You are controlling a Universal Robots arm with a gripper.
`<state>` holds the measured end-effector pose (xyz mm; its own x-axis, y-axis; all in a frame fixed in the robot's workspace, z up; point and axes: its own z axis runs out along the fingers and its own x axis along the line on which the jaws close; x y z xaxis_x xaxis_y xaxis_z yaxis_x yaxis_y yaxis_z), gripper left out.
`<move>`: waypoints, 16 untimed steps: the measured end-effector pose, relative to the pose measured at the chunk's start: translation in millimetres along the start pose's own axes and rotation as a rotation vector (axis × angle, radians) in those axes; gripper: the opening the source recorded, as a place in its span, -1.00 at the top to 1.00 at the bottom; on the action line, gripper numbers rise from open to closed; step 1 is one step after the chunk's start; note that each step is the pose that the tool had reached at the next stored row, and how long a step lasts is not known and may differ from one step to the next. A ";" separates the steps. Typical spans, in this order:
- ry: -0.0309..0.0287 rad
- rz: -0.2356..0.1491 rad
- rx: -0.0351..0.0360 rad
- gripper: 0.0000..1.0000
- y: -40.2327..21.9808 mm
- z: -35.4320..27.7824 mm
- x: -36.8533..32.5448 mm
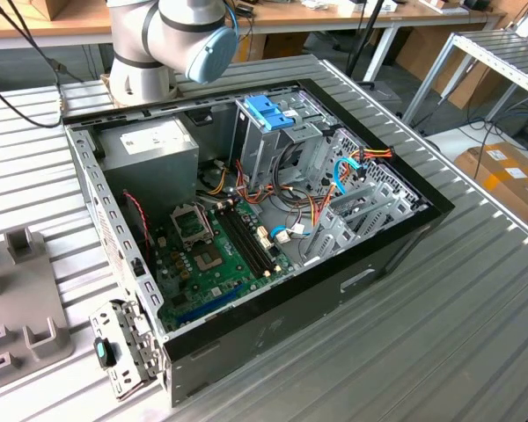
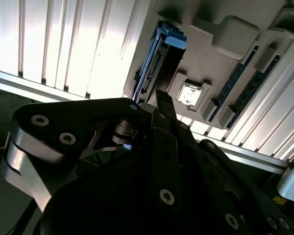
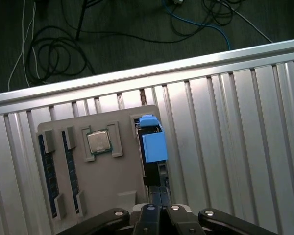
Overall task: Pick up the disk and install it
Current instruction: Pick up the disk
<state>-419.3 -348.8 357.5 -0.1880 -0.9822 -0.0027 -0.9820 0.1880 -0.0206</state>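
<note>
The disk (image 3: 154, 144) stands on edge in a slot of a grey holder tray (image 3: 112, 176), with its blue plastic rail facing up. In the second wrist view the disk (image 2: 159, 54) shows its connector edge and blue rail at the side of the same tray (image 2: 206, 63). My gripper (image 3: 156, 192) hangs above the disk's near end, its two black fingers pressed together with nothing between them. The gripper (image 2: 159, 98) looks clear of the disk in the second wrist view. The arm's base (image 1: 172, 35) stands behind the open computer case (image 1: 396, 251).
The tray also holds a processor chip (image 3: 98, 142) and memory sticks (image 3: 44, 166). It lies on a ribbed aluminium table (image 3: 225, 137) near the table edge, with cables on the floor beyond. Inside the case a drive cage with a blue latch (image 1: 268, 114) rises beside the motherboard (image 1: 211, 255).
</note>
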 end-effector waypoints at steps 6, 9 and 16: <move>-0.0001 0.000 0.0005 0.79 10.9 3.5 2.1; 0.0033 -0.003 0.0013 0.79 12.0 6.5 2.3; 0.0069 -0.006 0.0019 0.79 11.9 12.3 2.2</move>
<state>-431.2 -348.8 345.0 -0.1826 -0.9832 0.0043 -0.9830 0.1824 -0.0225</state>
